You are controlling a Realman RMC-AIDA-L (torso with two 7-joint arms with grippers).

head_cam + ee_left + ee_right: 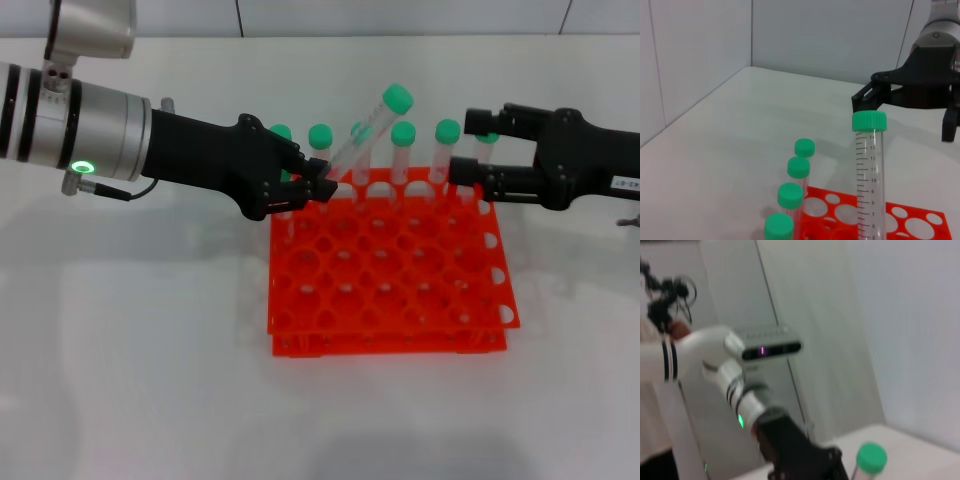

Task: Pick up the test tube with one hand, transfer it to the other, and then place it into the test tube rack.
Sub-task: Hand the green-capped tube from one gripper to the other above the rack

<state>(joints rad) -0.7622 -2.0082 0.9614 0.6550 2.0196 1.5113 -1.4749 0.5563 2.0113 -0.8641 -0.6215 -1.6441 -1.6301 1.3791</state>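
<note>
The left gripper (318,180), black and mounted on a silver arm with a glowing green ring light (82,167), reaches in over the far left part of the orange-red test tube rack (390,285) on the white table (130,380). Its fingers are closed on the lower end of the test tube (365,130), which leans up and away from the fingertips toward the other arm, its green cap (398,97) the highest thing over the rack. In the left wrist view the same tube (869,175) rises straight ahead of that gripper, printed scale marks legible down its clear wall.

The right gripper (452,172), black with a small white label (628,183) on its body, hangs just beyond the tube's cap, over the rack's far right part, and does not touch the tube. Its fingers stand parted, one above the other, with nothing between them. It shows again in the left wrist view (862,100), just behind the cap.

Other green-capped tubes (403,150) stand upright in the rack's far row, behind and between the two grippers; their exact number cannot be told in the head view, as the grippers hide some. Four of their caps (790,195) line up beside the held tube in the left wrist view. The right wrist view, blurred, shows the left arm (747,407) and one green cap (871,457) near it.
</note>
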